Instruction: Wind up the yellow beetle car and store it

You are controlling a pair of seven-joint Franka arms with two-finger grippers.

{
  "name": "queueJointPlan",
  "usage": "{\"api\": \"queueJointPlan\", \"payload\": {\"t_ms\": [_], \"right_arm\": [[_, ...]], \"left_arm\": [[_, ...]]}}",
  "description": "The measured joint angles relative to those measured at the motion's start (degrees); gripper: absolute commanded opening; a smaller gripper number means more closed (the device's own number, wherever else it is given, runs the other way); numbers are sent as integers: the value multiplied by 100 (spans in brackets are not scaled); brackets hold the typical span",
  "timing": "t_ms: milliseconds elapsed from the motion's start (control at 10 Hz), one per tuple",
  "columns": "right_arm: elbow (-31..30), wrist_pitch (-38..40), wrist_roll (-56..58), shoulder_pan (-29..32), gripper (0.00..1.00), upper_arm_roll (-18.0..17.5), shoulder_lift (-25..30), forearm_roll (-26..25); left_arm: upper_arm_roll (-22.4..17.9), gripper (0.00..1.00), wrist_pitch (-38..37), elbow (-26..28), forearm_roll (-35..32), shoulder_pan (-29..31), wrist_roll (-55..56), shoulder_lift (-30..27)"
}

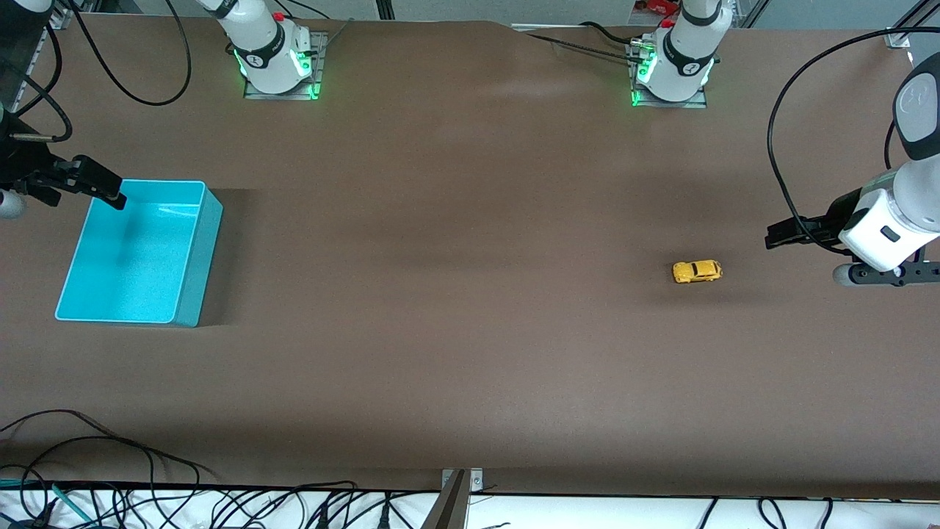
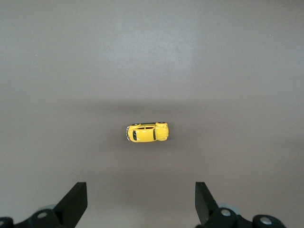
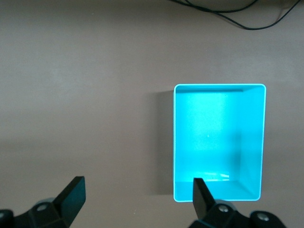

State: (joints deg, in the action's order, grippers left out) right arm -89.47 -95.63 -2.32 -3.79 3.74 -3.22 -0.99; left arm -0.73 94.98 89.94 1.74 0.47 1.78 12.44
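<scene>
Hovering with my left gripper spread apart near the yellow beetle car on the table toward my left arm's end, my right gripper likewise apart over the empty turquoise bin, I judge everything still undone.

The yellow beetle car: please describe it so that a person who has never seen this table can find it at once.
On the brown table, look toward the left arm's end, away from the turquoise bin at the right arm's end. There the yellow beetle car sits alone on the bare surface, near the left gripper with its open jaws. It is tiny, rounded and bright yellow with dark windows, the only small thing on the table.
</scene>
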Motion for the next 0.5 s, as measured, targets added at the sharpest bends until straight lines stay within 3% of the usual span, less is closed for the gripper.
{"api": "queueJointPlan", "payload": {"t_ms": [498], "right_arm": [[47,8,24,-16,100,-11,0,-1]], "left_arm": [[0,100,0,19,0,0,5,3]]}}
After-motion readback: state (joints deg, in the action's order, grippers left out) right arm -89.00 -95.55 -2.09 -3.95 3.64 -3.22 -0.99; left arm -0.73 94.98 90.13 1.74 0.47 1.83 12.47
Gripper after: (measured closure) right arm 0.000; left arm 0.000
